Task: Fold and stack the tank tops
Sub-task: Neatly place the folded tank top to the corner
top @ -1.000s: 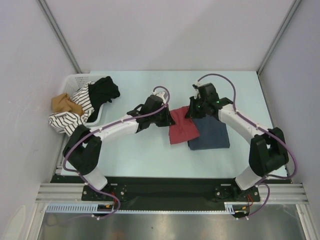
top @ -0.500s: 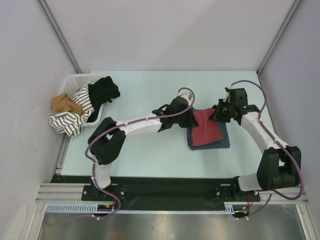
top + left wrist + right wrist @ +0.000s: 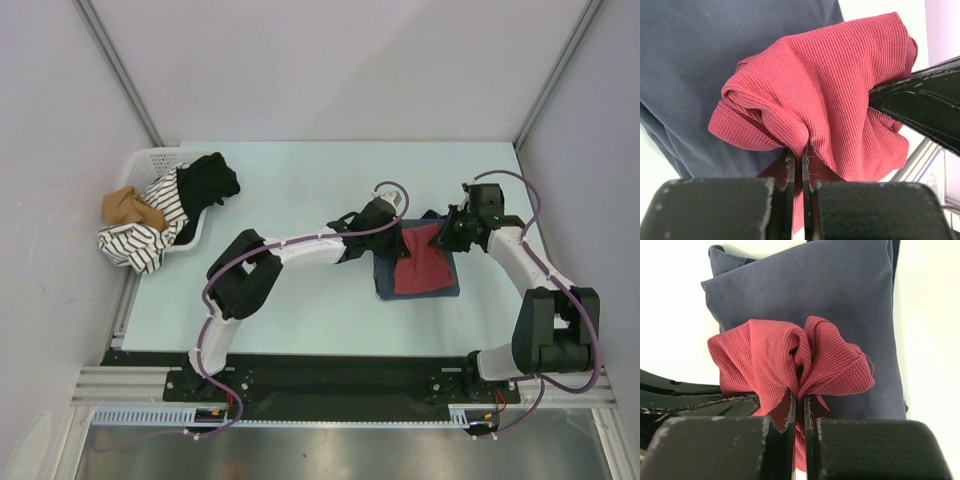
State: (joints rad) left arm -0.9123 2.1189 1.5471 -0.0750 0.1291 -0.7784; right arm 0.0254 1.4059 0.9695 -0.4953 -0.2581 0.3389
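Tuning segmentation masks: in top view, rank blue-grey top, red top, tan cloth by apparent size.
1. blue-grey tank top, judged by outline, partly covered
2. red tank top
3. tan cloth

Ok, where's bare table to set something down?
Free: table between basket and left arm, the far strip along the back wall, the near strip before the blue-grey top. Crowded: left pincer and right pincer grip the red top over it.
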